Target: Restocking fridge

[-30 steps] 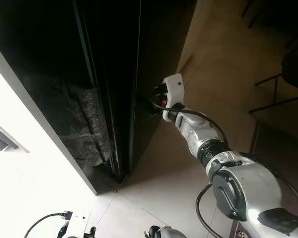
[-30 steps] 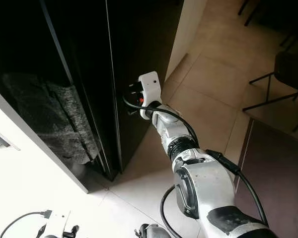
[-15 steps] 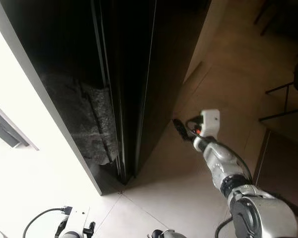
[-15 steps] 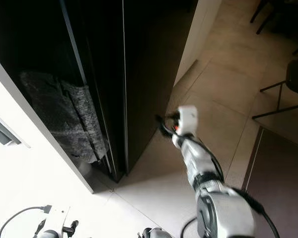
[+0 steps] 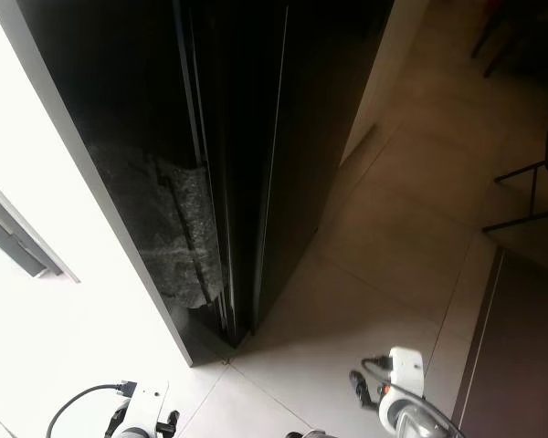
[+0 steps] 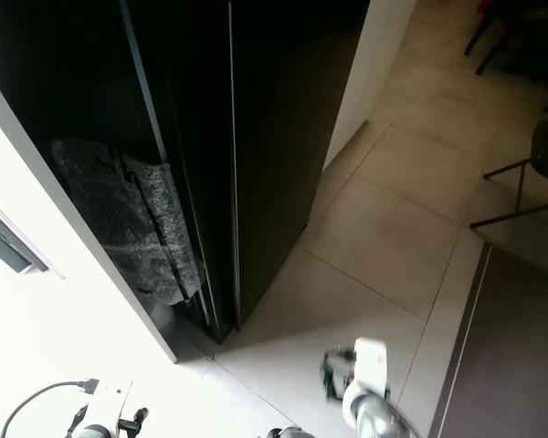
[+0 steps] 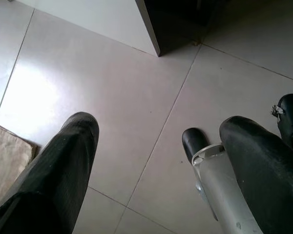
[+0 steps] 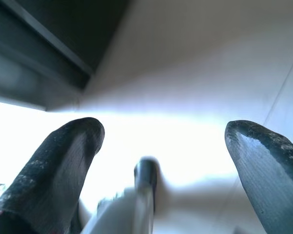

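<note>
Fridge (image 5: pixel 283 137) is a tall black unit ahead-left, doors look closed or nearly so, dark seam running down the front; grey mottled reflection on the left panel. Tiled floor (image 5: pixel 384 237) below, chair legs (image 6: pixel 521 173) far right. No stock items visible. Right end effector (image 5: pixel 370 394) sits low over the floor, well apart from the door, fingers spread wide, empty. Left end effector (image 7: pixel 156 161) hangs by the robot's legs, also wide, empty. Likely between door handling and fetching; next move needs an item located first.
</note>
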Robot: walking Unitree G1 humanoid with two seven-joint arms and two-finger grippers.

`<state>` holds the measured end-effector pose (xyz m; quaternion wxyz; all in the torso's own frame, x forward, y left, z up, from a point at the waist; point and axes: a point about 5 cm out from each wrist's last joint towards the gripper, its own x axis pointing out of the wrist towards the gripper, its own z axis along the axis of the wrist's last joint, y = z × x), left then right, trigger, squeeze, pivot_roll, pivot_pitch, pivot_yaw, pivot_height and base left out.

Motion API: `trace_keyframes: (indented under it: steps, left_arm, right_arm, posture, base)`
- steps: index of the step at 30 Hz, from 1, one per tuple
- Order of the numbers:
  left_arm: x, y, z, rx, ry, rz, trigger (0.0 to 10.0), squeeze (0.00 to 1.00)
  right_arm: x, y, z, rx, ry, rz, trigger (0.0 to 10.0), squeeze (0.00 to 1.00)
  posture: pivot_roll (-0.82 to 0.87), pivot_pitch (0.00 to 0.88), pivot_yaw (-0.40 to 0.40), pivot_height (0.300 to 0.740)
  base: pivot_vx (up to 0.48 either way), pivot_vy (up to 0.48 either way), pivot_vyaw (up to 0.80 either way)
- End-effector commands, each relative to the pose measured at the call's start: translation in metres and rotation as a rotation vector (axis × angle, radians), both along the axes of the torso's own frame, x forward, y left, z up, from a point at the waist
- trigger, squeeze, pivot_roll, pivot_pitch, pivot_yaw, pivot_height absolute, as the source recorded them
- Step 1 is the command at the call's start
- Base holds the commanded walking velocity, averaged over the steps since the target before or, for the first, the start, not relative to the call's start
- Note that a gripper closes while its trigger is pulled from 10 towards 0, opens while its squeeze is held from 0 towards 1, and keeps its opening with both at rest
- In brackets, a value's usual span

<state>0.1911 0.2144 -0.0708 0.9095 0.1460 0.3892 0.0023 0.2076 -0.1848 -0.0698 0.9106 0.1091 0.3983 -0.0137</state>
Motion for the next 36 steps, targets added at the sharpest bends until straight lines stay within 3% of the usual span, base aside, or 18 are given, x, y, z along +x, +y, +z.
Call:
trace_keyframes:
  steps: [1,6,9,16,28,36]
  left_arm:
    - [-0.009,-0.003,-0.006,-0.007,0.043,-0.021,10.0,0.0]
    - [-0.014,-0.004,-0.008,-0.018,0.059,-0.033,10.0,0.0]
    - [-0.014,-0.003,-0.008,-0.017,0.064,-0.036,10.0,0.0]
    - [-0.012,0.001,-0.007,-0.011,0.066,-0.034,10.0,0.0]
    - [-0.014,0.004,-0.007,-0.008,0.068,-0.028,10.0,0.0]
    - [-0.013,0.001,-0.007,-0.016,0.064,-0.023,10.0,0.0]
  right_arm:
    - [-0.012,0.002,-0.007,-0.024,0.046,0.04,10.0,0.0]
    - [-0.023,0.007,-0.013,-0.036,0.077,0.079,10.0,0.0]
    - [-0.021,0.008,-0.012,-0.041,0.071,0.081,10.0,0.0]
    - [-0.012,0.013,-0.008,-0.045,0.046,0.096,10.0,0.0]
    - [-0.026,0.006,-0.015,-0.054,0.097,0.062,10.0,0.0]
    - [-0.027,0.005,-0.015,-0.058,0.099,0.072,10.0,0.0]
  posture:
    - [0.07,0.097,-0.076,0.74]
    - [0.07,0.092,-0.07,0.74]
    - [0.07,0.081,-0.068,0.74]
    - [0.07,0.056,-0.056,0.74]
    - [0.08,0.066,-0.057,0.74]
    - [0.07,0.088,-0.061,0.74]
  base:
    - [0.0,0.0,0.0]
    - [0.0,0.0,0.0]
    - [0.0,0.0,0.27]
    - [0.0,0.0,0.8]
    - [0.0,0.0,0.8]
    - [0.0,0.0,0.8]
